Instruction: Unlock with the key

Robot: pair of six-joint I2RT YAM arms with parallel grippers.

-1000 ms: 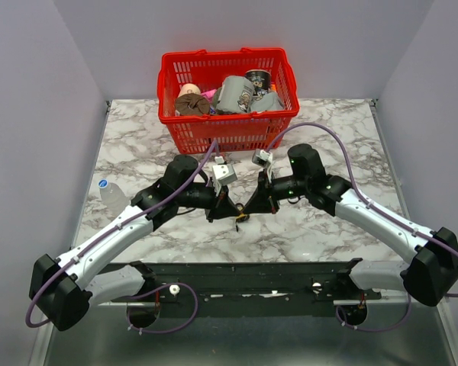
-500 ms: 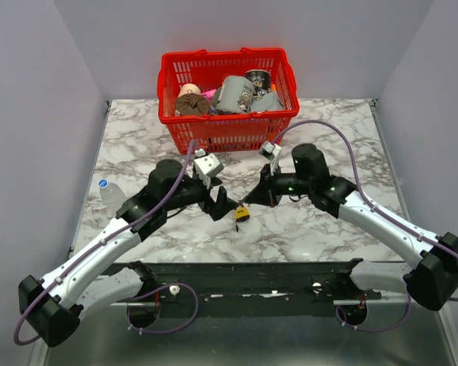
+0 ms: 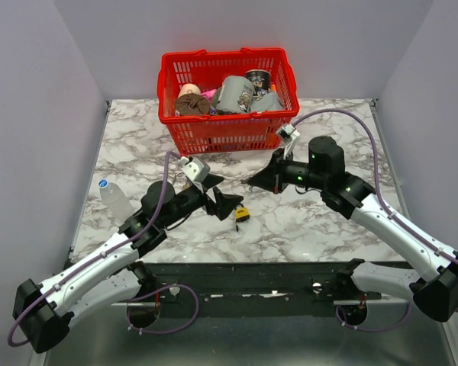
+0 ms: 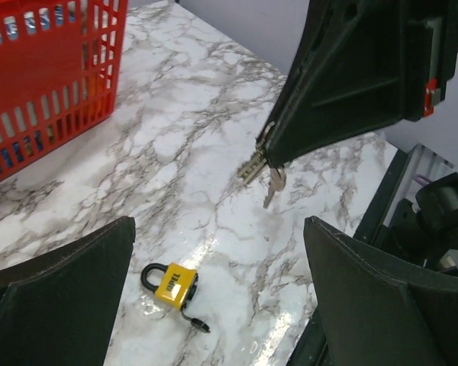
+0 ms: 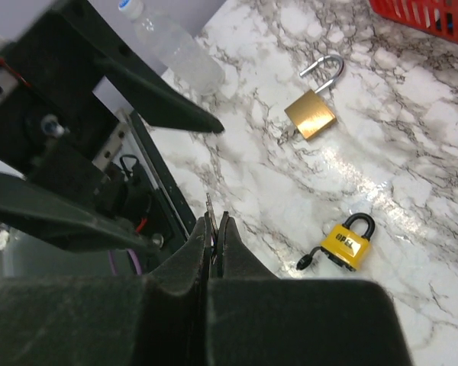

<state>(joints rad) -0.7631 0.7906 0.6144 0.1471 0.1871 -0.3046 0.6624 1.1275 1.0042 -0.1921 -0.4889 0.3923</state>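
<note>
Counting keys (image 4: 253,165) 2 | yellow padlock (image 4: 175,283) 1 | brass padlock (image 5: 311,115) 1

From the centre of the table (image 3: 305,221) I have the basket (image 3: 229,133) at twelve o'clock on the far edge and the bottle (image 3: 113,200) at nine o'clock by the left edge. The small padlock (image 3: 242,213) lies near the middle, with the larger padlock (image 5: 317,107) at its nine o'clock and the key (image 4: 252,165) above the table at its twelve.

Red basket (image 3: 229,133) at back; bottle (image 3: 113,200) far left; brass padlock (image 5: 311,114) flat, seemingly open.
</note>
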